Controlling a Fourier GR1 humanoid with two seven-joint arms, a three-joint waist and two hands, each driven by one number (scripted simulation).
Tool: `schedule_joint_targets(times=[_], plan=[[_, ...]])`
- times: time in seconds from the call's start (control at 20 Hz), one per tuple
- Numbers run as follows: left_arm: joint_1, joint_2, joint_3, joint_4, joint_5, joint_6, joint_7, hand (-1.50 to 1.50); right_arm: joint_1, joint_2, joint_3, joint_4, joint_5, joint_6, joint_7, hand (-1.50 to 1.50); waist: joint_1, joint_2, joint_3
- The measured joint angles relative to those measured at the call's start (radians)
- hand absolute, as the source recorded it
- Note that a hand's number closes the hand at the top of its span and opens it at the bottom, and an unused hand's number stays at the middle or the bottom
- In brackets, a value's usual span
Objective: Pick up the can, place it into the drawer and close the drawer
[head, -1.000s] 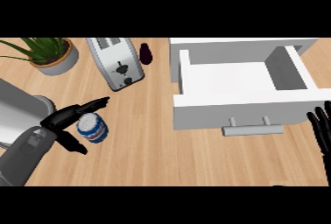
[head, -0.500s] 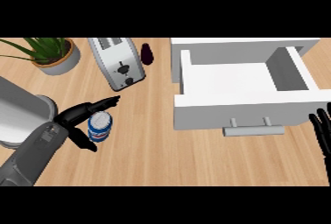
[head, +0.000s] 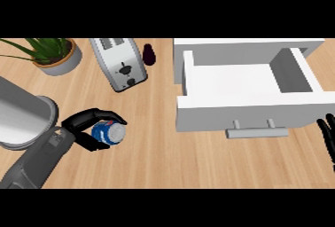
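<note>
A blue can with a silvery top (head: 111,132) is tipped over, its top facing right, at the lower left. My left hand (head: 83,126) is curled round it, fingers over its far side and thumb below it. The white drawer (head: 248,111) stands pulled open at the right, its inside bare, with a grey handle (head: 256,132) on its front. My right hand (head: 327,142) rests open at the right edge, fingers up, just right of the drawer's front.
A silver toaster (head: 121,64) lies behind the can, with a small dark bottle (head: 149,54) to its right. A potted plant (head: 56,55) stands at the back left. A large grey metal pot (head: 20,117) sits at the left edge.
My left hand's fingers, pointing past the can before, have curled round it. The can has shifted slightly right. The right hand has moved slightly right and towards the front.
</note>
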State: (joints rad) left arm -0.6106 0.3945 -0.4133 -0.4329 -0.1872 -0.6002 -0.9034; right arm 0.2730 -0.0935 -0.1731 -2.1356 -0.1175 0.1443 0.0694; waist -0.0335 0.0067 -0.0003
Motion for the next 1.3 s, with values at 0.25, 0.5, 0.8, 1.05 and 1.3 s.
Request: schedule_joint_targets(times=[0.25, 0.5, 0.8, 1.05, 1.3], plan=[[0.003, -0.023, -0.016, -0.012, 0.030, -0.031, 0.025, 1.50, -0.007, -0.001, -0.012, 0.008, -0.002, -0.003, 0.002, -1.50, 0.006, -0.001, 0.000], [0.012, -0.042, 0.023, -0.017, 0.102, -0.024, 0.063, 1.50, -0.004, -0.001, -0.026, 0.012, -0.009, 0.000, -0.008, -1.50, 0.016, -0.003, 0.000], [0.058, -0.081, 0.319, 0.062, 0.365, 0.260, 0.146, 1.50, 0.021, 0.008, -0.045, -0.002, -0.009, -0.016, -0.003, -1.50, 0.060, -0.014, 0.002], [0.073, -0.127, 0.428, -0.005, 0.469, 0.451, 0.221, 1.50, 0.057, 0.018, -0.043, -0.034, -0.010, -0.009, -0.002, -1.50, 0.056, -0.018, 0.003], [0.122, -0.179, 0.407, -0.257, 0.490, 0.580, 0.385, 1.50, 0.072, 0.030, -0.046, -0.035, -0.002, 0.000, -0.025, -1.50, 0.055, -0.019, 0.003]])
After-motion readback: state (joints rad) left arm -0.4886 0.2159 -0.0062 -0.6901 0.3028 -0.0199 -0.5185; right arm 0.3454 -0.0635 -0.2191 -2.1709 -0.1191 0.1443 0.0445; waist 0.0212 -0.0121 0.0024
